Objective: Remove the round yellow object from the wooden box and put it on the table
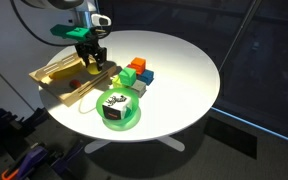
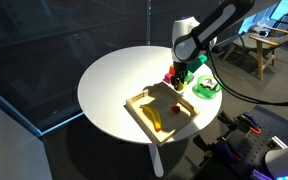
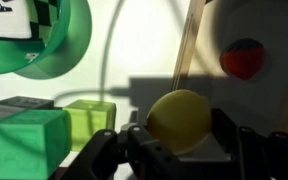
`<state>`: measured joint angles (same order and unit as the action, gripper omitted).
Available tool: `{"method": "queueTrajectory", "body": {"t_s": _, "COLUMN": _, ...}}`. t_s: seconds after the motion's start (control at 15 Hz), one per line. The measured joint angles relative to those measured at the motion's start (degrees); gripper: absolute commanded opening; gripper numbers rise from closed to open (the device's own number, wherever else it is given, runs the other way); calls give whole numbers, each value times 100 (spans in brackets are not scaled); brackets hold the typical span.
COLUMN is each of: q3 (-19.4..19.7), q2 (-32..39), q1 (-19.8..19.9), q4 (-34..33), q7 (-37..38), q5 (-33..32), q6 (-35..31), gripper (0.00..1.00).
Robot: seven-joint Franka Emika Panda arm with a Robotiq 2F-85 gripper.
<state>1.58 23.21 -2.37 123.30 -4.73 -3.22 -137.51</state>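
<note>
My gripper (image 3: 179, 150) is shut on the round yellow object (image 3: 179, 120), which sits between the two dark fingers. In both exterior views the gripper (image 1: 92, 62) (image 2: 177, 76) hangs over the edge of the wooden box (image 1: 59, 90) (image 2: 144, 125) that lies nearest the toy blocks. The yellow object can be made out there. In the wrist view the box's rim (image 3: 190, 45) runs upright just behind the yellow object, and a small dark red piece (image 3: 246, 58) lies inside the box. The white table (image 1: 184, 70) (image 2: 109, 80) is below.
Green blocks (image 3: 29, 140) lie just left of the gripper, and coloured blocks (image 1: 136, 72) stand beside the box. A green bowl (image 1: 119, 112) (image 3: 44, 35) (image 2: 206, 87) stands near them. A banana (image 2: 156, 122) lies in the box. A cable loop (image 3: 109, 50) crosses the table.
</note>
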Motion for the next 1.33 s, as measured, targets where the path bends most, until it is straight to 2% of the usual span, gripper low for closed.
{"method": "queueTrajectory", "body": {"t_s": 0.47, "q3": 93, "q2": -343, "q1": 375, "q4": 639, "q7": -38, "q5": 0, "q6": -129, "gripper": 40}}
{"method": "queueTrajectory", "body": {"t_s": 1.13, "q3": 143, "q2": -394, "q1": 668, "q4": 1264, "q7": -251, "q5": 0, "q6": -1225, "gripper": 40}}
{"method": "queueTrajectory", "body": {"t_s": 1.2, "q3": 143, "q2": -392, "q1": 680, "q4": 1286, "q7": -259, "q5": 0, "q6": -1269, "gripper": 90}}
{"method": "queueTrajectory", "body": {"t_s": 1.27, "q3": 143, "q2": -391, "q1": 690, "q4": 1308, "q7": -266, "q5": 0, "q6": -1309, "gripper": 91}}
{"method": "queueTrajectory", "body": {"t_s": 1.33, "q3": 143, "q2": -387, "q1": 697, "q4": 1326, "q7": -269, "q5": 0, "q6": -1343, "gripper": 97}}
